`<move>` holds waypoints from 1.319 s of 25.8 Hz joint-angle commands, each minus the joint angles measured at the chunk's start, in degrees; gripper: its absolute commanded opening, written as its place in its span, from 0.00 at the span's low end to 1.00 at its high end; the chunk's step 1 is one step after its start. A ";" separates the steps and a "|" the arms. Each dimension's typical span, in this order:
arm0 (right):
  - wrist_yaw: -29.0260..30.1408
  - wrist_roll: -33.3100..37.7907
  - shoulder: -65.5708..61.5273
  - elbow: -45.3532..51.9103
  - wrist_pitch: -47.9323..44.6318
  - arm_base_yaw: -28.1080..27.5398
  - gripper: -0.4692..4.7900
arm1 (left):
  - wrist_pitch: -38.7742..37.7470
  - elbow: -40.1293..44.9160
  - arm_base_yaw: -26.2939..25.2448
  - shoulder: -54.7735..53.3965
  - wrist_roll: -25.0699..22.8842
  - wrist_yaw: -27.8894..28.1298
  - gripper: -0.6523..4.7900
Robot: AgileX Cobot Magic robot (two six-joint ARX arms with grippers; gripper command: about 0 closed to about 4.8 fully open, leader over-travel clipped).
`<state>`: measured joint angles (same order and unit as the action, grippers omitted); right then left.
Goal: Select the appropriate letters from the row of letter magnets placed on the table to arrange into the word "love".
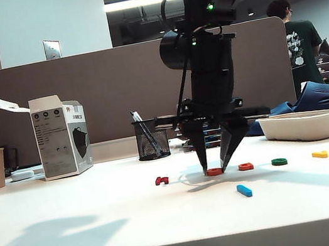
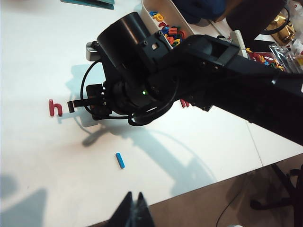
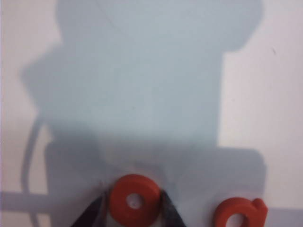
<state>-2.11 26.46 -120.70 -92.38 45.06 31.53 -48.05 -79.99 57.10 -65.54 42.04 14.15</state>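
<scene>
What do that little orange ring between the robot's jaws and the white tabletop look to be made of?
The orange ring, flanked by the right gripper jaws, looks like moulded plastic: one solid colour, thick, rounded edges, matte with a faint sheen. The table seems a smooth white laminate or coated board; it shows soft shadows and no grain, though what lies under the surface can't be seen.

Few things here read as text. The small flat dark red plastic letter (image 2: pixel 55 108) on the white table reads "h". Between my right pincer's (image 3: pixel 135 215) tips lies the flat orange-red plastic ring (image 3: pixel 135 199), an "o". Just beside it lies a second orange-red round letter (image 3: pixel 240 214), seemingly an "a". Print on the white cardboard box (image 1: pixel 60 136) and the green T-shirt (image 1: pixel 301 45) is too small to read.
</scene>
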 commanded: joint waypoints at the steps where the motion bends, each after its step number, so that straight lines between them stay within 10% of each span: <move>1: 0.68 0.02 -1.51 0.90 2.69 0.07 0.36 | 0.13 -0.15 -0.09 0.15 -0.24 0.20 0.11; 34: 0.57 -1.22 2.93 0.76 2.80 0.00 0.29 | 0.09 -0.15 -0.07 0.15 -0.26 0.17 0.11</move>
<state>-1.58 25.39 -118.58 -91.44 48.31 31.51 -48.25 -79.99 57.12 -65.52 42.04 14.13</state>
